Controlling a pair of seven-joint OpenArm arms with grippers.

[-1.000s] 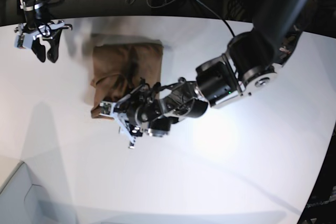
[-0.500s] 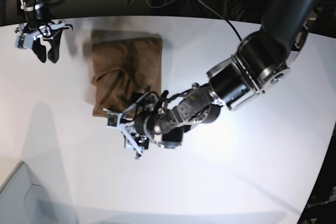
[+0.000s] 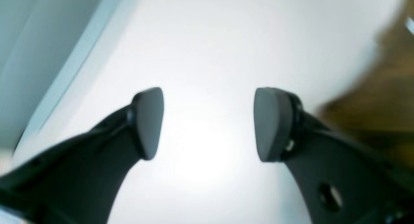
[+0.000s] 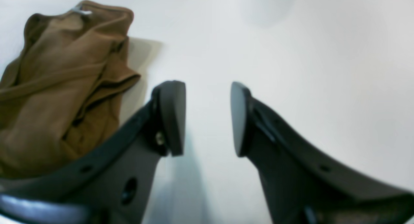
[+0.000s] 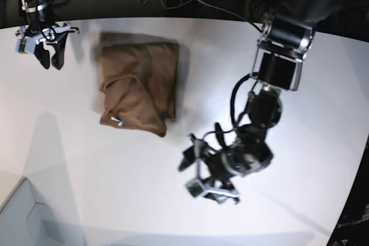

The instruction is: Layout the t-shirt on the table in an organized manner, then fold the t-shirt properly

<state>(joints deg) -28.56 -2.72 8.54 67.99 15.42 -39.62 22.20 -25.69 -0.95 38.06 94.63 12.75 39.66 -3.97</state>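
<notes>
Left end effector [image 3: 208, 123], in the left wrist view, is holding its two grey pads [image 3: 148, 122] spread wide with nothing between them, hanging over the bare white surface [image 3: 200, 49]; a blurred brown patch of the t-shirt [image 3: 385, 91] is showing at the right edge, apart from the fingers. Turning to the right wrist view, the right end effector [image 4: 207, 119] is also standing parted and gripping nothing, its pads [image 4: 173, 115] facing each other over plain surface [image 4: 307, 56], while the t-shirt [image 4: 61, 88] is lying bunched in folds just beside its left finger, a small white tag peeking out at the far end. From the base view, the t-shirt [image 5: 140, 84] is resting as a folded, somewhat rumpled bundle on the surface [image 5: 86, 165], toward the far left part of it. The right end effector [image 5: 46, 47] is hovering near the far left corner, to the side of the shirt, and the left end effector [image 5: 210, 181] is hanging well clear of the shirt, nearer the front, its fingers apart.
</notes>
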